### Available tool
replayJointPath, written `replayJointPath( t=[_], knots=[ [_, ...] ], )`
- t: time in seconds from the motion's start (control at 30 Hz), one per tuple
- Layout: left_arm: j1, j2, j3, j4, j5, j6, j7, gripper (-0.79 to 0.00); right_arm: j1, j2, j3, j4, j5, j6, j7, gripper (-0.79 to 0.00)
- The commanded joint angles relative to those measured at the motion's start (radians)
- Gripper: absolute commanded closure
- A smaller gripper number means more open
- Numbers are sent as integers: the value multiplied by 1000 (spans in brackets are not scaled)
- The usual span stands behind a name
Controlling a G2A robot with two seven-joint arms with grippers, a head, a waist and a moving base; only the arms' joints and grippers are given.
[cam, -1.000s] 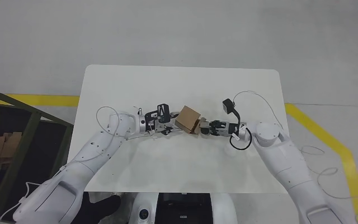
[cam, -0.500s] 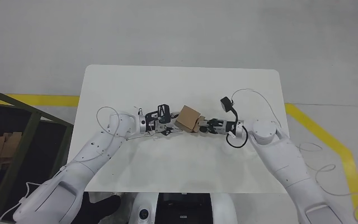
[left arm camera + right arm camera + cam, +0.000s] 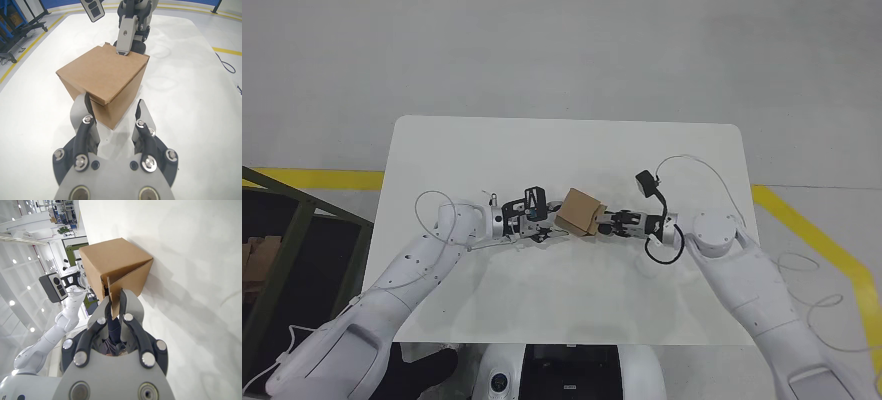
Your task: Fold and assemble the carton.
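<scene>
Item under inspection: one carton (image 3: 578,211), brown cardboard and cube-shaped, sitting on the white table (image 3: 662,150) near its middle, directly between the two grippers.

Right gripper (image 3: 604,224): it is meeting the carton at the side facing the right arm. In the right wrist view the carton (image 3: 115,270) is lying directly ahead of the gripper (image 3: 115,296), and the two fingers are pinching a cardboard flap edge at the nearest corner, drawn together with the cardboard between them. A small dark gap is showing at that corner where the panels meet. In the left wrist view the same gripper (image 3: 122,51) is coming down at the far top edge of the carton (image 3: 102,79), one finger lying over the rim.

Left gripper (image 3: 545,231): it is sitting at the opposite side of the carton, low over the table. In the left wrist view the gripper (image 3: 112,100) is standing spread wide, with the carton's near vertical corner pointing into the gap. One finger (image 3: 83,100) is appearing to touch the carton wall just below the overhanging top panel; the other finger (image 3: 142,109) is standing apart from the cardboard. Nothing is being gripped on this side.

Carton condition: the top panel is lying almost flat, with a thin seam showing along its front edge.

Count: one carton, two grippers, one table.
</scene>
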Motion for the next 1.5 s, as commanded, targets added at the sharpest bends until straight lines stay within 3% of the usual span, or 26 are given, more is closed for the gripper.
replayJointPath(
  t=[0.0, 0.5, 0.8, 1.1, 1.47],
  knots=[
    [0, 0, 0, 0, 0, 0, 0, -446, -3, 1, 3, -5, -4, 3, -2, -55],
    [-3, -3, 3, 9, -3, -3, -6, -440, -30, 11, 28, -40, -22, 23, -5, -65],
    [-4, -4, 4, 12, -2, -2, -4, -440, -42, 17, 43, -67, -39, 38, -9, -166],
    [-4, -5, 4, 15, -2, 0, -2, -440, -50, 19, 49, -78, -41, 45, -13, -99],
    [-4, -5, 4, 17, 0, 0, 2, -449, -30, 11, 28, -50, -37, 44, -18, -108]
  ],
)
